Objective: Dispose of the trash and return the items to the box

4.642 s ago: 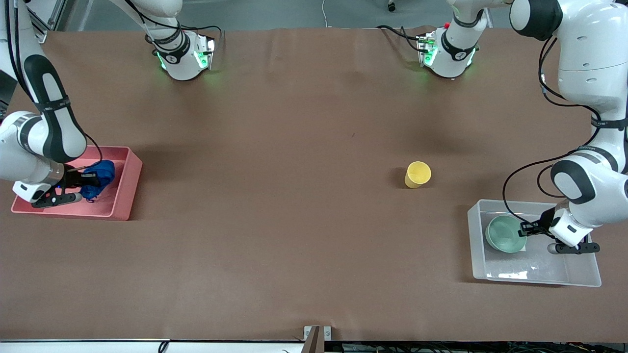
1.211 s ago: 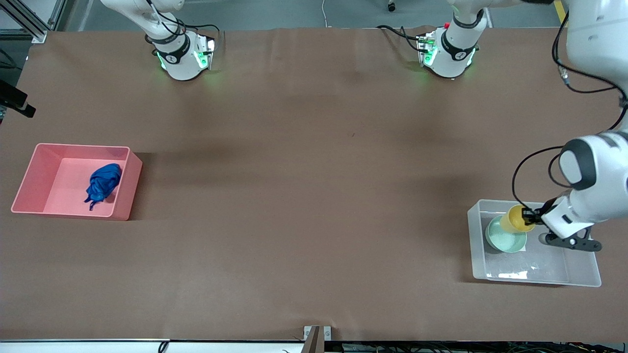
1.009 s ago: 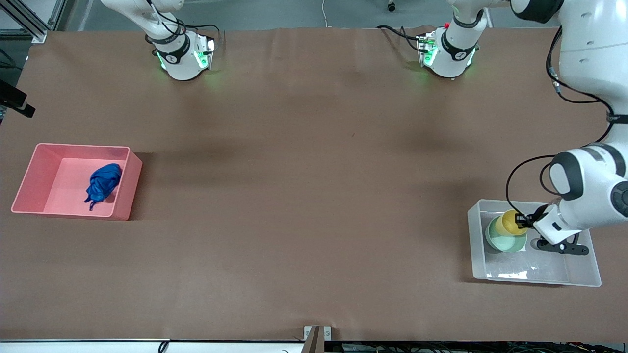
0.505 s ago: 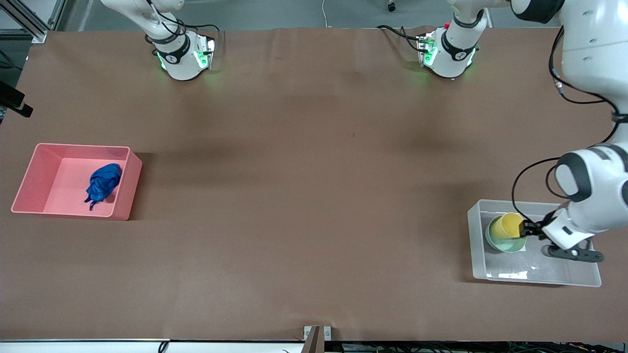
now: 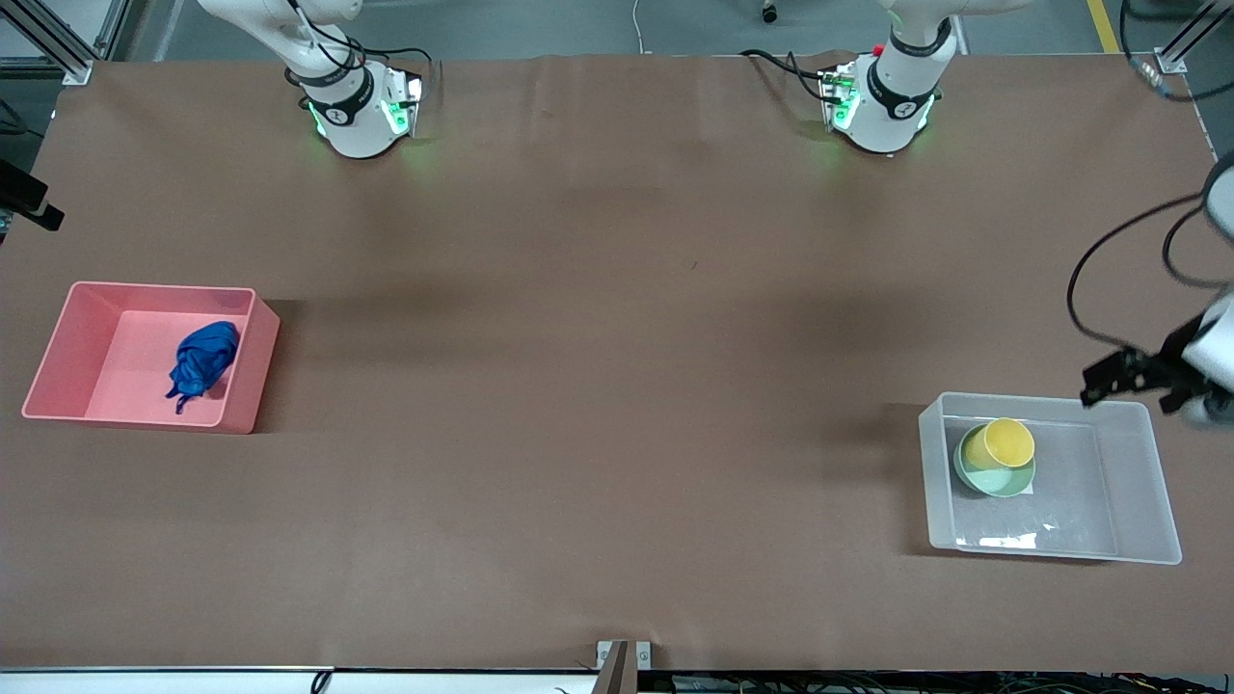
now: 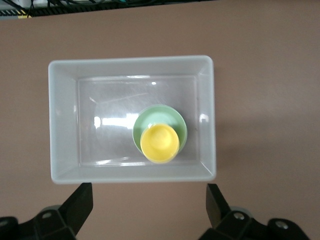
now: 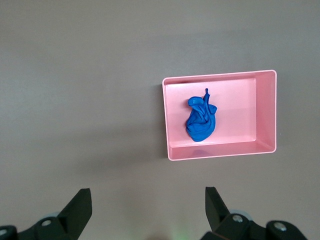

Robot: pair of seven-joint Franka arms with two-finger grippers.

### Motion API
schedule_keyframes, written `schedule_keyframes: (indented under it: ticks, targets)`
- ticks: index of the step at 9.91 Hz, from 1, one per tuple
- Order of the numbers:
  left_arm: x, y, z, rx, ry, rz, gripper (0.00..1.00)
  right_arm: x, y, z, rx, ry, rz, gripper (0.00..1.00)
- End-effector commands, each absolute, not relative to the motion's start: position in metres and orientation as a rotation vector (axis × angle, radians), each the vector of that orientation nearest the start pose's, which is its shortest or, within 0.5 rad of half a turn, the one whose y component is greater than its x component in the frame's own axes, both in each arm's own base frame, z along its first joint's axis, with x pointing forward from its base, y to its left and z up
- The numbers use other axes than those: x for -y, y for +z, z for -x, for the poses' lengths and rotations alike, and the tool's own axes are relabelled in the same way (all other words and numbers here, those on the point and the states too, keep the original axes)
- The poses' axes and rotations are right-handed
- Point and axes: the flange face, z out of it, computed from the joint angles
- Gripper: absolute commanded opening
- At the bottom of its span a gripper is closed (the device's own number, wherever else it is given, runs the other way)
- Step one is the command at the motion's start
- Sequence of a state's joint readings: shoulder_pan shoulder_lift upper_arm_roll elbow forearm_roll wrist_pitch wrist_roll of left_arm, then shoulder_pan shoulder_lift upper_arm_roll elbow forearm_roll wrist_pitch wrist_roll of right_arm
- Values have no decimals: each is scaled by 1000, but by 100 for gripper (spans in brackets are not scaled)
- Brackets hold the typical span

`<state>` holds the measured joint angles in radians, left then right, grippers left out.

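The clear box (image 5: 1147, 482) stands at the left arm's end of the table. In it the mint-green bowl (image 5: 1003, 477) holds the yellow cup (image 5: 1005, 443), which leans in it. My left gripper (image 5: 1133, 378) is open and empty, up in the air over the table beside the box's rim. In the left wrist view the box (image 6: 132, 62), bowl (image 6: 172, 120) and cup (image 6: 159, 143) lie below the open left gripper (image 6: 148, 197). The blue wad (image 5: 201, 359) lies in the pink bin (image 5: 246, 376). My right gripper (image 7: 148, 200) is open and empty, high over the table, with the wad (image 7: 201, 120) far below.
The pink bin (image 7: 270, 110) stands at the right arm's end of the table. Both arm bases (image 5: 362, 106) stand along the edge farthest from the front camera. A black part of the right arm (image 5: 29, 198) shows at that view's edge.
My left gripper let go of the yellow cup in the bowl, opened, and rose out of the box toward the table's end. The right arm has held still for the last second.
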<state>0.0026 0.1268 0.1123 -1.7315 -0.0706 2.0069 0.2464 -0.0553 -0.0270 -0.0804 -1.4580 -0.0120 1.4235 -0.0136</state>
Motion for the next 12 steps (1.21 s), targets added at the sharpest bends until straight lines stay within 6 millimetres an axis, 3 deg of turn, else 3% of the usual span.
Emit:
schedule_keyframes:
  ticks: [1,4,6,9,12]
  targets:
    - [-37,538,-575,-126,-154,3191,100,75,681,-524,-190,15,3156,100]
    - [-9,603,-581,-58,-130,3198,100,76,681,-524,-193,18,3160,100]
    - [-6,624,-579,-62,-87,3171,100,75,681,-524,-191,15,3160,100]
    - [6,622,-570,-27,-15,3172,100,75,681,-524,-191,15,3160,100]
    - [4,620,-559,-31,-5,3141,100,75,681,-524,-191,13,3161,100]
